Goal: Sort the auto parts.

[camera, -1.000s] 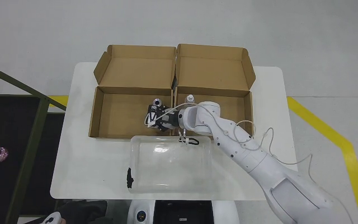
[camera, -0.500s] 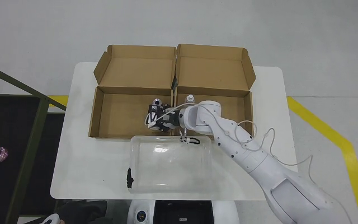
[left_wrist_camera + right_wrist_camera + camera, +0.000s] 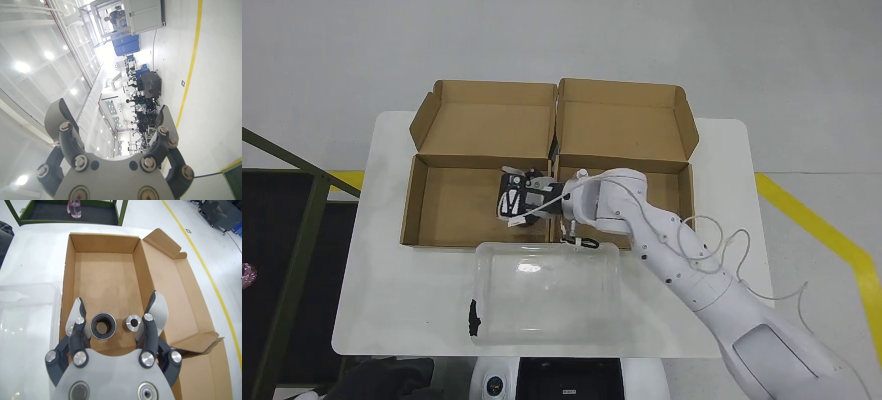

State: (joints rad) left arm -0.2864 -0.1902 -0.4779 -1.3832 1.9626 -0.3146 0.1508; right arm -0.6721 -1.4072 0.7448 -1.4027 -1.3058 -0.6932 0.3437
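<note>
**Auto parts, two pieces.** A black-rimmed sleeve (image 3: 103,326) and a smaller bright metal bushing (image 3: 133,323) stand upright with their bores facing up. They are just beside each other and apart, on the floor of the left cardboard box (image 3: 442,205), at the end nearest the right cardboard box (image 3: 642,130).

**Right gripper** (image 3: 118,300). It is spread wide with nothing between its fingers. It hangs above the two parts, one finger outside the sleeve and the other outside the bushing. From above, the gripper (image 3: 514,195) sits over the right end of the left box and covers both parts.

**Left gripper** (image 3: 113,106). It is spread wide, holds nothing and points away from the tabletop into the room.

**Boxes.** Both are brown cardboard and stand side by side, with their lids folded back flat on the far side. The interior of the left box is bare apart from the two parts.

**Clear plastic tray** (image 3: 547,295). It lies on the near side of the boxes, just beside their front walls.

**Small dark piece** (image 3: 473,318). It lies at the tray's left rim. Whether it is inside or outside the wall cannot be told.

**Tabletop** (image 3: 382,280). It is white and carries the boxes and the tray.
</note>
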